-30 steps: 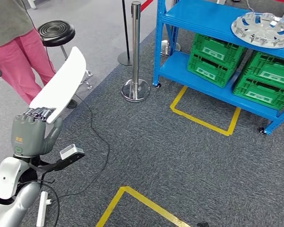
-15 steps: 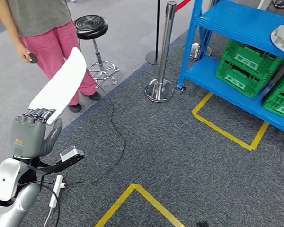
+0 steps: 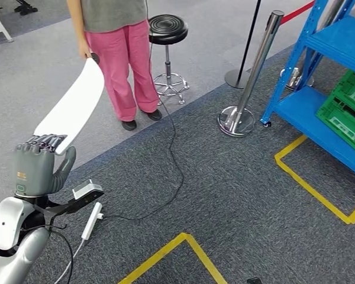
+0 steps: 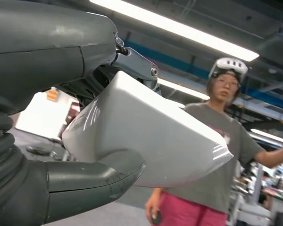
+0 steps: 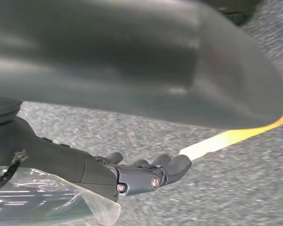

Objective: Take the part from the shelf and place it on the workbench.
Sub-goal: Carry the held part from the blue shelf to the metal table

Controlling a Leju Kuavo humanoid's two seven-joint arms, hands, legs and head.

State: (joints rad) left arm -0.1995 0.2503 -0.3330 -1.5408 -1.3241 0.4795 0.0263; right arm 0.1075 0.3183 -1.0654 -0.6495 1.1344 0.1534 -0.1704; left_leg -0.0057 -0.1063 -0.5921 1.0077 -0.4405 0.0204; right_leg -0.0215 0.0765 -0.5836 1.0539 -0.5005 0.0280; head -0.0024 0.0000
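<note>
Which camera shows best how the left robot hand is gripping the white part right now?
The left wrist view: the thumb lies under the white part, with fingers over its top. The head view shows the left robot hand from behind, holding the part's lower end. The right wrist view looks at carpet and the right robot hand.

A person (image 3: 115,53) stands beside a black stool (image 3: 167,29) — a steel stanchion (image 3: 247,89) nearby.

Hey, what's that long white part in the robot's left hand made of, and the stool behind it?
White part: likely glossy moulded plastic; light streaks show on its smooth skin in the left wrist view. Stool: dark ribbed seat, perhaps plastic or rubber, on a shiny chromed metal post.
</note>
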